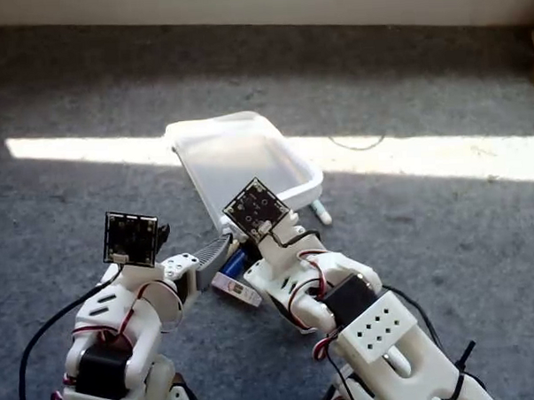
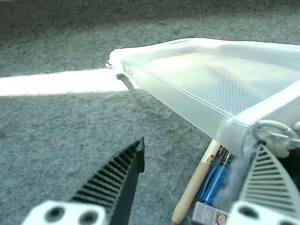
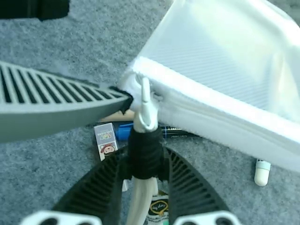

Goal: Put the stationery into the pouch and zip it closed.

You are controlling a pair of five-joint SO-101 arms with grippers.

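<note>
Right gripper (image 3: 145, 154): clamped shut on the zipper pull (image 3: 142, 105), which has a black wrap lower down, where the jaws pinch it. The pinch is right at the pouch's near corner.
Left gripper (image 2: 200, 144): jaws wide apart with nothing in them. One finger (image 3: 56, 108) is pressed up against that same pouch corner, and the other hangs over bare carpet.
Pouch (image 1: 239, 161): white mesh, lying on the carpet just past both grippers, partly in a strip of sunlight. I honestly can't tell from my feeds how far along the zip is.
Stationery: all of it is outside the pouch, most of it bunched on the carpet by the near corner.
Eraser (image 3: 105, 139): small and boxy in a printed sleeve, just beside the blue pen.
Blue pen (image 2: 213, 183): lying under the pouch corner.
Pencil (image 2: 197, 180): bare wood, right alongside the blue pen.
Blue pen's black barrel: tucked along the pouch edge.
Small white tube (image 1: 321, 213): off on its own at the pouch's other near corner, apart from the rest.
Carpet (image 1: 447, 272): grey and short-piled.
</note>
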